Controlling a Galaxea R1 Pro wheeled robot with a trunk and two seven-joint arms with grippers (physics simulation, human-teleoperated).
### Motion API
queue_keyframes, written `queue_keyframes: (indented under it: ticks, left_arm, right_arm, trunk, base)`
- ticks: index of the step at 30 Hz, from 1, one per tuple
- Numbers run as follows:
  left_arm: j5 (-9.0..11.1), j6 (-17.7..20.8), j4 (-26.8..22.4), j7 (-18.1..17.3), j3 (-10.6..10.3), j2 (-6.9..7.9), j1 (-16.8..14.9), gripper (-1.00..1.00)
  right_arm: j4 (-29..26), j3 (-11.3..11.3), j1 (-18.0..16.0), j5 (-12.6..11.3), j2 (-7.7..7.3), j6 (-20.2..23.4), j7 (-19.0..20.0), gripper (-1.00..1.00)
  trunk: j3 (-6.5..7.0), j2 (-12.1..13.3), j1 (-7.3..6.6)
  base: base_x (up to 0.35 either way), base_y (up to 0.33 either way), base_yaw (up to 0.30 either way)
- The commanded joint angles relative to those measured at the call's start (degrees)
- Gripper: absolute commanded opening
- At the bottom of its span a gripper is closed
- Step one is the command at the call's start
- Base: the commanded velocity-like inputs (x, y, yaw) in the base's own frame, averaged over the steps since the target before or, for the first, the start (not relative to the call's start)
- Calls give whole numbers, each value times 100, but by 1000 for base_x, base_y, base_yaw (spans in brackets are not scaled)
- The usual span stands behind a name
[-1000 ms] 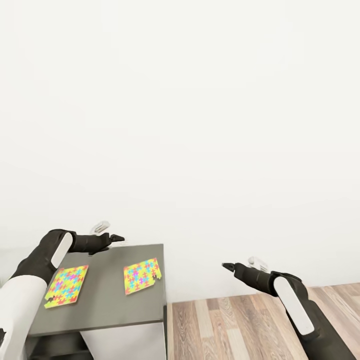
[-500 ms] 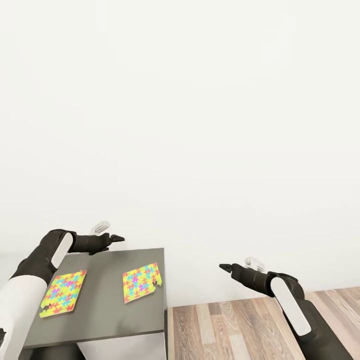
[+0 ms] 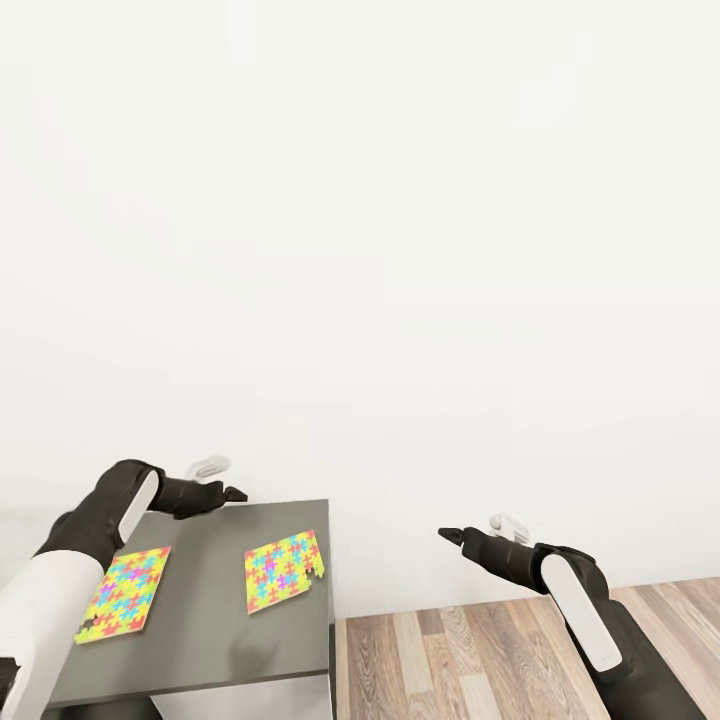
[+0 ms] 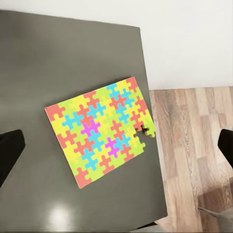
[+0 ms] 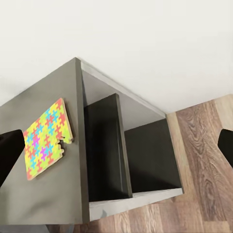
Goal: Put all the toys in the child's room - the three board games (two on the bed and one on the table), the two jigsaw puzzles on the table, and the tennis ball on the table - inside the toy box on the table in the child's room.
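Both arms empty, only the left one over the dark-grey table section; two jigsaw puzzles lie flat.

Left gripper and right gripper: jaws spread wide, holding nothing. Right-hand puzzle at 3 o'clock of the left-hand puzzle, close to the table edge. Risk: a thin sheet may slide off when pinched. Open side compartments appear empty.

Jigsaw puzzle flat on dark table, open shelves beside
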Motion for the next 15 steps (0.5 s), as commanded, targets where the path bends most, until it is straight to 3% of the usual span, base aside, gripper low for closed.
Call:
queue_keyframes:
  ticks: [1,6,15]
  left_arm:
    - [-19,37,3,59,-21,-13,-5,100]
    - [-85,54,216,313,-61,-40,-5,100]
    - [-107,23,450,414,-71,-95,-5,100]
  right_arm:
    - [-4,6,-5,-32,-5,17,-36,100]
    - [-3,4,-5,-32,-8,25,-40,100]
    - [-2,3,-5,-32,-9,34,-31,100]
  trunk:
    - [-16,-13,4]
    - [-52,-13,4]
    - [-134,-13,4]
  base:
    - [0,0,0]
    - [0,0,0]
    - [0,0,0]
